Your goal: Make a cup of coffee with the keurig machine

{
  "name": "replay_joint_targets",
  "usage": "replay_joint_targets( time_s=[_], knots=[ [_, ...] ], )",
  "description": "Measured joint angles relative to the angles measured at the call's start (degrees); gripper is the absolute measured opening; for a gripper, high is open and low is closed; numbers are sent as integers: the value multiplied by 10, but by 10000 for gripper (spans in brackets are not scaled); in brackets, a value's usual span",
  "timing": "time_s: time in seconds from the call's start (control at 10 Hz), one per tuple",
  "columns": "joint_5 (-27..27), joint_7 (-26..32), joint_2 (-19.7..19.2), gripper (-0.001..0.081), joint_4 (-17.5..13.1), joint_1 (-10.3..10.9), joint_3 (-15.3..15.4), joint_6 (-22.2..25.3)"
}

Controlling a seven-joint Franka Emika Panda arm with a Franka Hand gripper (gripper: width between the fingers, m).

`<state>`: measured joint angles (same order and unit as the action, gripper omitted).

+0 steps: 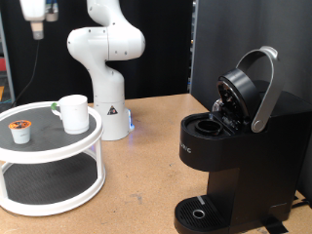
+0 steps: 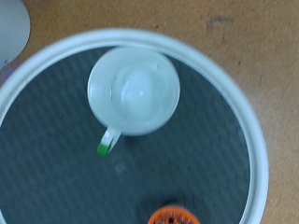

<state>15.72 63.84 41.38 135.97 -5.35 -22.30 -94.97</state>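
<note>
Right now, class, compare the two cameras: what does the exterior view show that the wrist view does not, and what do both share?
Only the exterior view shows the keurig machine, black, its lid raised and its pod chamber open, with the white robot arm behind the stand and the hand high at that view's top left.

Only the wrist view shows the cup's inside from above.

Both show the cup, the orange-topped pod and the round white stand on the wooden table.
</note>
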Motion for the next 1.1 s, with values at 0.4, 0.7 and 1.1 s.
replay_joint_targets(
  time_s=[0.4,0.7,1.1],
  knots=[
    [30,35,-37,808,-7,-2,-40,-48],
    [30,61,-38,808,-6,-1,-51,-86],
    [30,61,-40,808,-6,-1,-53,-89]
  ],
)
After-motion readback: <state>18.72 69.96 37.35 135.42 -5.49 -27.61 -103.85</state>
